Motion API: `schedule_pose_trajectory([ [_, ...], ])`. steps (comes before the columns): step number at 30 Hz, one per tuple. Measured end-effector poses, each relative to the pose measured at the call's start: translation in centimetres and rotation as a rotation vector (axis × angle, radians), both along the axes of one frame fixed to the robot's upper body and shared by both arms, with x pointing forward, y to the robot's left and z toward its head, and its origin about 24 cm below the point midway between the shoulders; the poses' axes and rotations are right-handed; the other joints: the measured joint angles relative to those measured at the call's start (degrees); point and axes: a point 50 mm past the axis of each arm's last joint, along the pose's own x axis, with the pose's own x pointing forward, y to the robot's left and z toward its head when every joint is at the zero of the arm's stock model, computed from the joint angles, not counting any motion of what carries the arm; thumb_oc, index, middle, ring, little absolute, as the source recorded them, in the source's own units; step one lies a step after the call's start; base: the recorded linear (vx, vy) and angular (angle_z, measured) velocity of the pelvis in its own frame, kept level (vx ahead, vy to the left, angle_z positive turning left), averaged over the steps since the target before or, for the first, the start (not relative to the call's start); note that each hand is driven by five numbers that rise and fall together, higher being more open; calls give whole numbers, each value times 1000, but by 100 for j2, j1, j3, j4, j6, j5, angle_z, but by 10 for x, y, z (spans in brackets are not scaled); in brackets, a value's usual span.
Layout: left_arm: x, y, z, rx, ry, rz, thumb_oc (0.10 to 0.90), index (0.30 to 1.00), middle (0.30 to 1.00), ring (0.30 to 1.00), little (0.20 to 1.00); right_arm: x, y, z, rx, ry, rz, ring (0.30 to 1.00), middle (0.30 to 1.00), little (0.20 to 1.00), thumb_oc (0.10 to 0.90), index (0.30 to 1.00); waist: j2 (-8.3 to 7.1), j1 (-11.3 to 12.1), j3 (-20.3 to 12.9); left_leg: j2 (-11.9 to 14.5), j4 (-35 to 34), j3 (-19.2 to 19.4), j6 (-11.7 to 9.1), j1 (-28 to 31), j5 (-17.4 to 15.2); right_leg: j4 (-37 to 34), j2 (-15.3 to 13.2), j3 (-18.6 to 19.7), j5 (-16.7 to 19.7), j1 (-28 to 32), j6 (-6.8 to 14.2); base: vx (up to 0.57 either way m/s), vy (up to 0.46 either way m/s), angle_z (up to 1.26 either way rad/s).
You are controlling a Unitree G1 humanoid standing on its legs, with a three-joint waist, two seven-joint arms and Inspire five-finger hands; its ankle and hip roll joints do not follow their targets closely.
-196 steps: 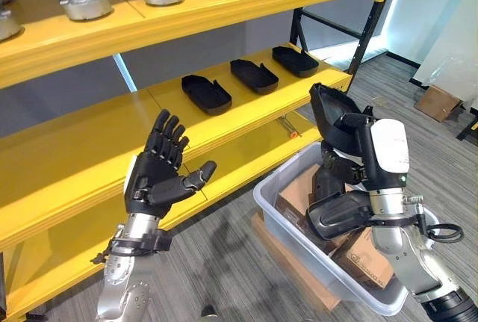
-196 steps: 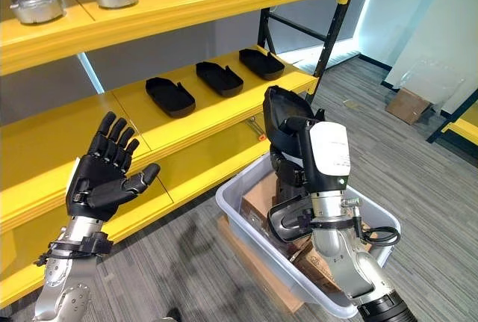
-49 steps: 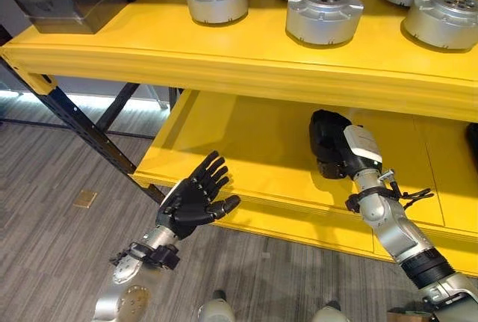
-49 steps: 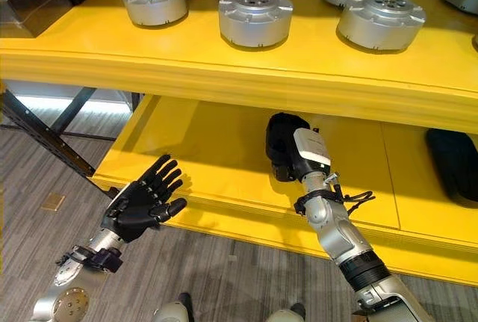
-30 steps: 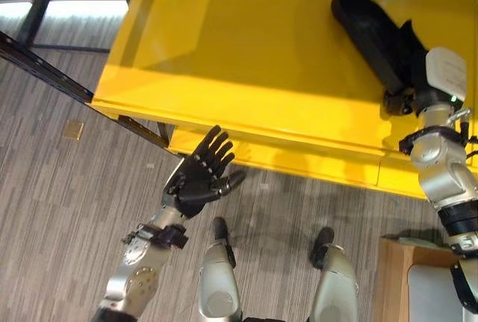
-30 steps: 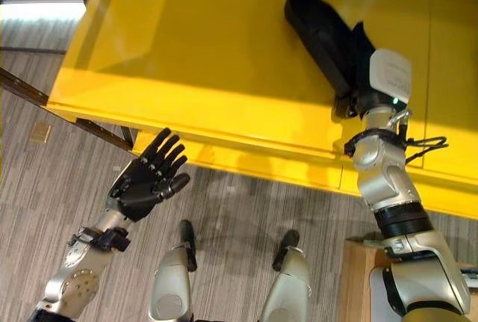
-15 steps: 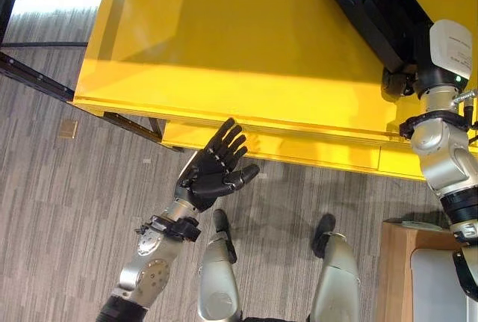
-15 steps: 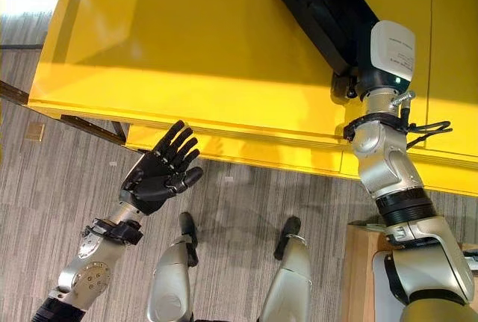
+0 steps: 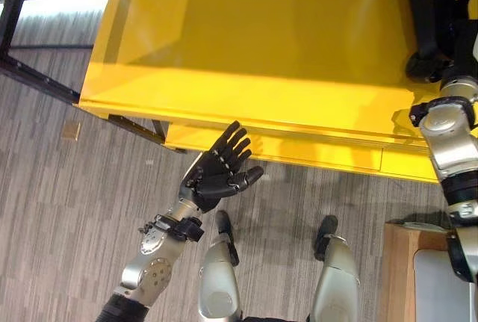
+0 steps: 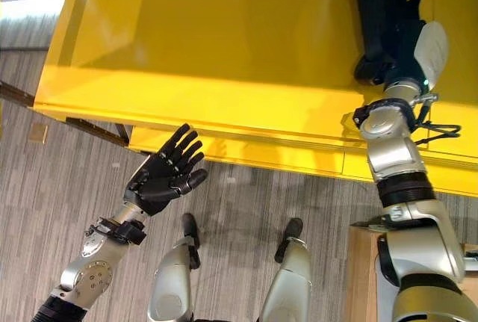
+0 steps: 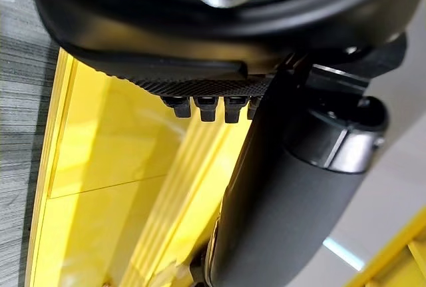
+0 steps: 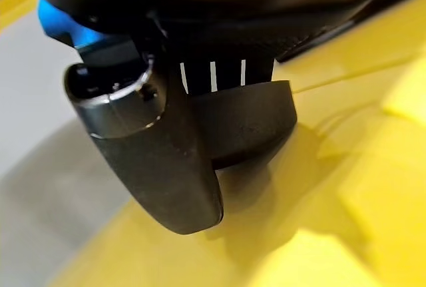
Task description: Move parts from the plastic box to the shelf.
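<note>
1. The part [image 10: 379,16], a long black tray-shaped piece, lies on the yellow shelf [image 10: 224,45] toward its right side, its near end at the right hand
2. The right hand [image 10: 407,49] is at that near end; in the right wrist view the thumb [image 12: 160,154] and fingers curl round the part's rim [image 12: 246,120], so it grips the part
3. The part appears to rest on the shelf board, so the placing step looks nearly done; what remains, by my judgement, is to let go and draw the hand back
4. The left hand [image 9: 218,174] hangs in front of the shelf's front edge, over the grey floor [image 9: 60,210], fingers straight and spread, holding nothing
5. At the lower right edge a corner of the box [image 9: 441,285] sits on a wooden board [image 9: 396,270]; its contents are not visible, so I cannot tell how many parts are left to move
6. More trips between box and shelf may be needed
</note>
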Motion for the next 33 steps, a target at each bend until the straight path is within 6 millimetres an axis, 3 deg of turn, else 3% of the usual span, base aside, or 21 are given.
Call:
schedule_pose_trajectory([
  [5,-1,-1,3,-4,-10,-1,900,1000,1000,1000,1000,-1,-3,1,67,-20,19,300,300,300,400,300,35,-14,2,-12,0,48,5,58,-3,-67,-4,9,35,75,24,36,31,-1],
  [22,-2,-5,-1,-6,5,-15,900,1000,1000,1000,1000,3,3,-4,-74,99,14,300,300,300,400,300,107,-17,-1,8,14,34,5,119,22,41,-2,22,2,80,-12,4,1,-1],
  [23,-2,-5,-1,-6,5,-15,900,1000,1000,1000,1000,3,3,-4,-73,104,14,440,440,440,500,440,107,-15,-1,9,16,31,5,119,23,44,-2,21,0,80,-10,-12,-46,2],
  [24,-2,-5,-1,-7,6,-15,900,1000,1000,1000,1000,3,2,-4,-71,117,17,1000,1000,1000,900,1000,107,-9,-1,12,18,26,4,118,26,51,0,15,-4,80,-9,-9,-50,1],
  [27,-2,-6,-1,-7,7,-17,900,1000,1000,1000,1000,3,1,-3,-60,142,35,1000,1000,1000,900,1000,106,7,-2,23,28,2,3,118,31,87,5,8,-31,85,-38,-1,-48,3],
  [33,-3,-10,-4,18,38,-76,900,1000,1000,1000,1000,10,1,-10,141,168,147,1000,1000,1000,900,1000,95,21,-7,95,31,-50,-7,118,57,112,56,-55,-82,120,-80,-2,-6,1],
])
